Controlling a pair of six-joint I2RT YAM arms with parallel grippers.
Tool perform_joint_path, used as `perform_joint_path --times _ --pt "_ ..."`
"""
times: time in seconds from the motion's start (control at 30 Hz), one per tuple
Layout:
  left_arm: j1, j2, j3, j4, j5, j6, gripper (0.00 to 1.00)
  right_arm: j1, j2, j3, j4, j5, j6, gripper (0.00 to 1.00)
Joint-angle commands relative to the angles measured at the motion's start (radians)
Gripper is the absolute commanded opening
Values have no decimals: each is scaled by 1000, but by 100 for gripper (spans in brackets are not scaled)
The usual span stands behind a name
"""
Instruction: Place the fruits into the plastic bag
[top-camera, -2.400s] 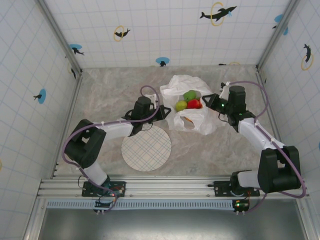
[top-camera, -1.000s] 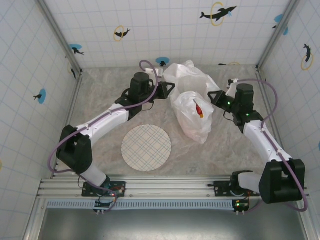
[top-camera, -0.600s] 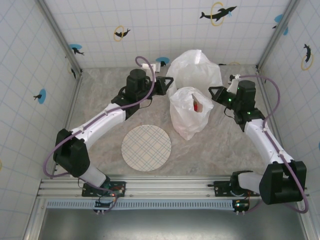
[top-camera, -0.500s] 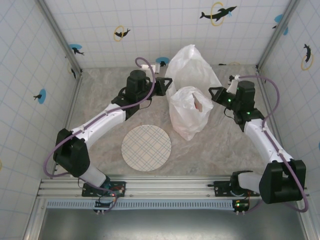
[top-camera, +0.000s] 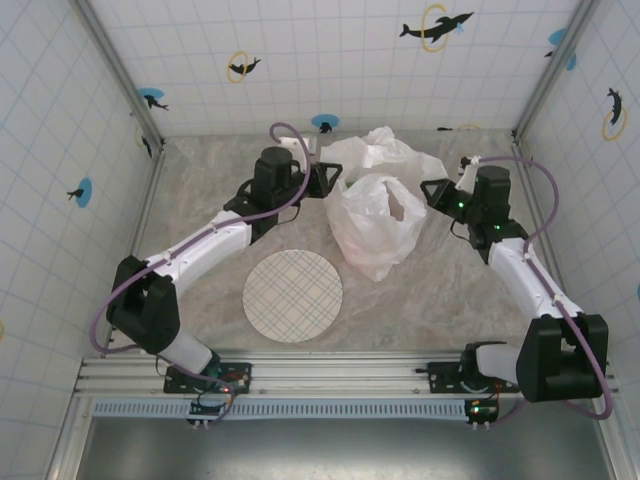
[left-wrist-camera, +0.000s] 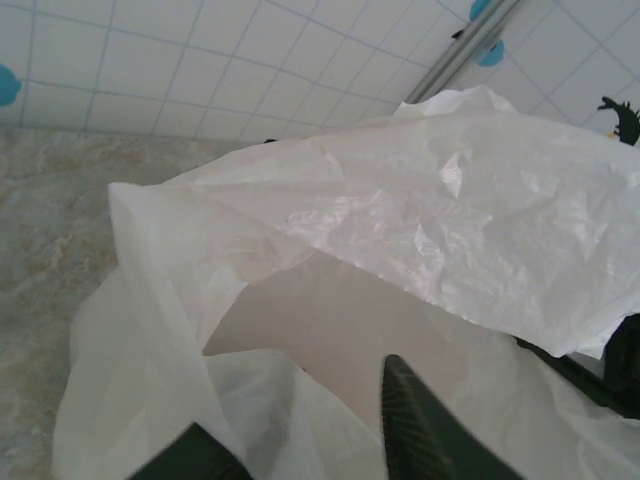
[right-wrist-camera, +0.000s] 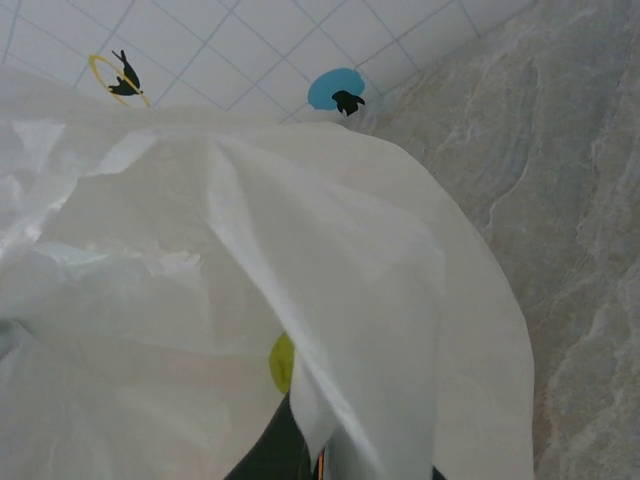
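Plastic bag (top-camera: 372, 235) sat crumpled on the bench (top-camera: 200, 180), beyond and to the right of the gridded plate (top-camera: 292, 296). Left gripper (top-camera: 335, 181) was at the bag's left edge, fingers spread. One yellow-green fruit (right-wrist-camera: 282, 362) showed through the film. Right gripper (top-camera: 428, 190) was at the bag's right edge; film hid its fingers, so its state could not be told.

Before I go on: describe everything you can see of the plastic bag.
The plastic bag is thin, white, translucent and heavily wrinkled. It sits slumped on the marbled table toward the far side, between the left gripper and right gripper, its film close against both. A yellow-green patch shows through the film.
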Motion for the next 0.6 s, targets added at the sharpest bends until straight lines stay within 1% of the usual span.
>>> perform_joint_path --times 0.0,0.07,0.23,0.37,0.5,0.53,0.57 --pt "5 -63 -22 29 -22 37 45 -6 -12 64 -17 -10 -16 22" --pt "5 -84 -29 34 -27 46 51 -8 -20 81 -30 -8 -23 28" --pt "5 -133 -54 48 -46 59 57 -17 -34 110 -52 -2 -33 36" --pt "5 -164 -64 33 -67 76 66 -30 -43 135 -72 -2 -47 45" --pt "4 -199 -84 27 -83 88 76 -47 -55 159 -90 -4 -56 66" --pt "5 -209 -90 26 -87 91 78 -50 -57 167 -95 -4 -59 68" --pt "5 -220 -97 26 -89 95 79 -54 -61 176 -100 -4 -62 74"
